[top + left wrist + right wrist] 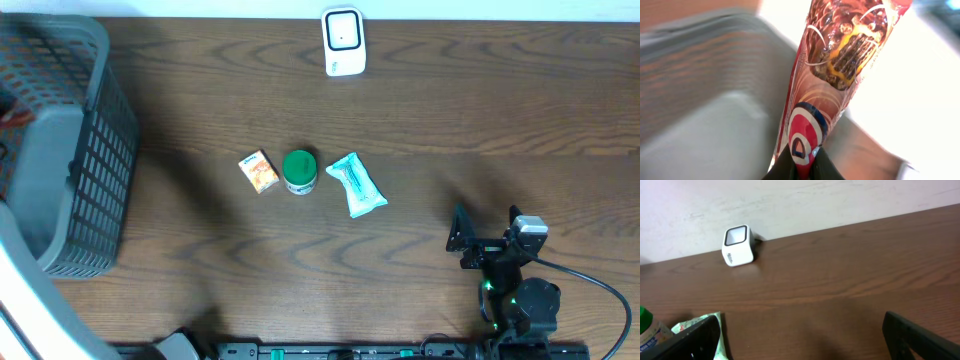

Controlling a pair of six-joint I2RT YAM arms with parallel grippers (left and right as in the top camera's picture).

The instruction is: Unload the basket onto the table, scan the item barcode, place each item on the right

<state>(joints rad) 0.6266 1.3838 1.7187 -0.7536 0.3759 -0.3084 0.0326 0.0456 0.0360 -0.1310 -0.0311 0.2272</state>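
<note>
- Snack packet [840, 65] sits in your left gripper [802, 165], whose fingers are clamped tight on its bottom end, just under the red, white and blue roundel. The gray inside of the basket [705, 115] blurs behind it.
- Table [450, 110] gives you open wood between the row of small goods and the far edge, and more to their right.
- The basket's mesh wall [100, 150] takes up the left edge, well apart from the goods.
- Your right arm sits low at the near right edge, with the right gripper [487, 225] spread wide, gripping nothing and aimed at the far edge.
- The packet's long axis runs straight out from the left fingertips, leaning slightly right in the wrist view, printed face to that camera.
- The scanner [343, 42] stands at the far edge, centre.
- A teal pouch [356, 185], green-lidded jar [299, 171] and orange box [260, 171] lie in a row mid-table, just beside one another.
</note>
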